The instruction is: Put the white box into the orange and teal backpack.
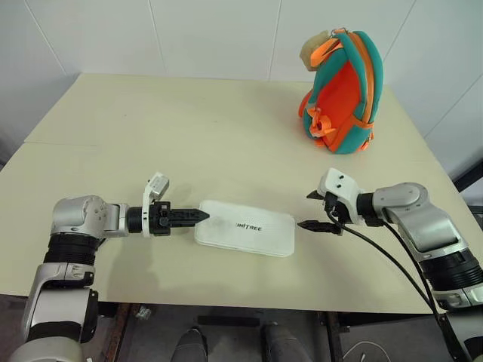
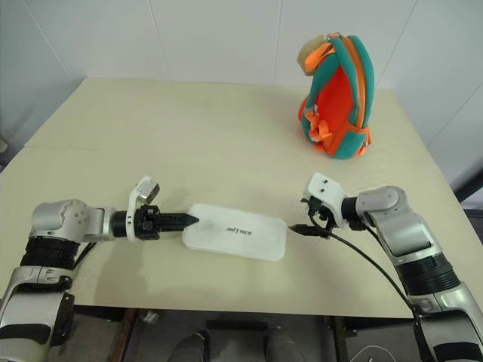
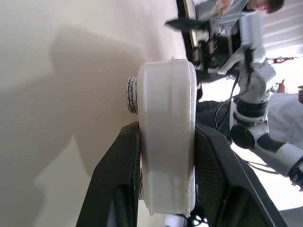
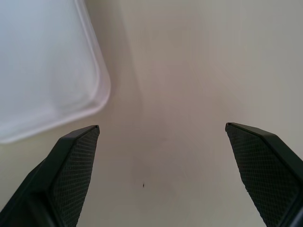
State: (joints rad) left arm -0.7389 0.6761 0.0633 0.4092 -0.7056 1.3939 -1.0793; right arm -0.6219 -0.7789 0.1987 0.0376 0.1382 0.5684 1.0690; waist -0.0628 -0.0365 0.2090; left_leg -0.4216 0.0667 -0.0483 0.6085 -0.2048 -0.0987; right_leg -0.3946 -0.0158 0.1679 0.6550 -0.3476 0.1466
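Clamped on one short end of the box (image 1: pixel 245 227), the left gripper (image 1: pixel 198 216) has its two black fingers (image 3: pixel 118 175) pressed against the box's opposite flat faces, as the left wrist view shows; a small grey round knob (image 3: pixel 131 95) sticks out of the box face just past the fingertip. On the box's other short end, the right gripper (image 1: pixel 311 210) stands with its jaws spread wide and holds nothing. Its fingers (image 4: pixel 71 165) straddle bare table (image 1: pixel 189 128), with the box's rounded corner just beside one of them and not touching.

Held just above the tabletop, the box is near the table's front edge, between the two grippers, with dark lettering on its top.

Well apart from the box, toward the far right of the table, the backpack (image 1: pixel 343 94) stands upright by the white wall (image 1: pixel 211 34), a tan plush piece (image 1: pixel 313 51) at its top and its orange straps facing the box. Open tabletop lies between box and backpack, with nothing in the way. Whether the backpack's zip is open cannot be told.
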